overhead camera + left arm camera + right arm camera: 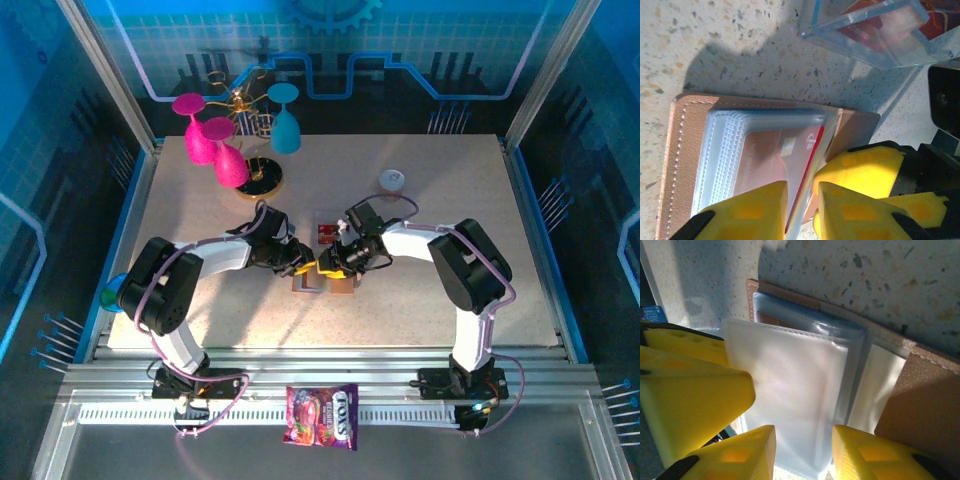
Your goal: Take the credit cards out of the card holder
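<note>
On the speckled table (450, 220), your left claw (801, 194) is part open over the tan-brown leather card holder (685, 165), its long side left-to-right. Writing on its red plastic card (775, 160) is blurred. Right claw (802, 440): part open over the clear pockets.

From above, the left claw (306, 268) and right claw (332, 266) meet over the card holder (342, 288), hiding most of it. At the left wrist, yellow fingers (747, 212) cover its lower edge. The credit card (775, 160) print is blurred behind a cloudy pocket.
</note>
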